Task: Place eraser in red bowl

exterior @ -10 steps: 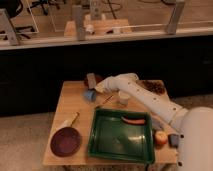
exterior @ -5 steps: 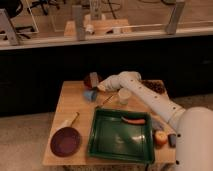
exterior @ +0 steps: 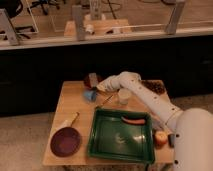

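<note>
The red bowl point(exterior: 91, 79), small, round and dark red-brown, stands at the back of the wooden table point(exterior: 75, 107). My gripper point(exterior: 100, 87) is at the end of the white arm point(exterior: 145, 97), which reaches in from the lower right. It hovers just to the right of and in front of the bowl, above a small blue object point(exterior: 90, 95). I cannot make out the eraser; it may be hidden at the gripper.
A white cup point(exterior: 124, 96) stands under the arm. A green tray point(exterior: 100, 142) holds a sausage point(exterior: 134, 120). A flat maroon pan point(exterior: 65, 141) with a pale handle lies front left. An apple point(exterior: 161, 138) is at the right edge, a dark object point(exterior: 155, 86) back right.
The gripper has barely moved. Nothing else on the table has moved.
</note>
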Tool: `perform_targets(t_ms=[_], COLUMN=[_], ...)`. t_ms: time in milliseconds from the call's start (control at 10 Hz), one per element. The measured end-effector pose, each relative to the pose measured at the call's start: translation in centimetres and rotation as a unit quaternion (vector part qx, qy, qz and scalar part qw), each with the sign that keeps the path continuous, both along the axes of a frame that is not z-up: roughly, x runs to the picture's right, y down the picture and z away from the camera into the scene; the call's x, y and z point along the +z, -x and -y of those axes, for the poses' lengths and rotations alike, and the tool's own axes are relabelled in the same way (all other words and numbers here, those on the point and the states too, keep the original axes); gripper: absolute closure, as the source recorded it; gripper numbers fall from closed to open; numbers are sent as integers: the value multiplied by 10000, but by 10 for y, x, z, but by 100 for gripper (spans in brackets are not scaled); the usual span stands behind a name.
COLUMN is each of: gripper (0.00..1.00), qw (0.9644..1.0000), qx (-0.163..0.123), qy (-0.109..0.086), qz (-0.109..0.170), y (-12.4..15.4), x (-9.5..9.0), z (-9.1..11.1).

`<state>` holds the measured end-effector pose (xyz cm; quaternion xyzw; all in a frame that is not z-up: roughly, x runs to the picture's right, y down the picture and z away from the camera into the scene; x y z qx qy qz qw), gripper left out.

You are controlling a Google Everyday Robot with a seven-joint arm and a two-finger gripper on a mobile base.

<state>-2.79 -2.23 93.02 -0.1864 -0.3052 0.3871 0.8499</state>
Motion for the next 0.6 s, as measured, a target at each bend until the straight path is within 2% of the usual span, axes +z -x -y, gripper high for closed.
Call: perform_targets(t_ms=[300, 600], gripper=[20, 20], qw=[9997, 9995], qx=[49, -32], qy=[-18, -80], qz=[221, 304], y=[5, 9], x=[-3, -12], z=[0, 6])
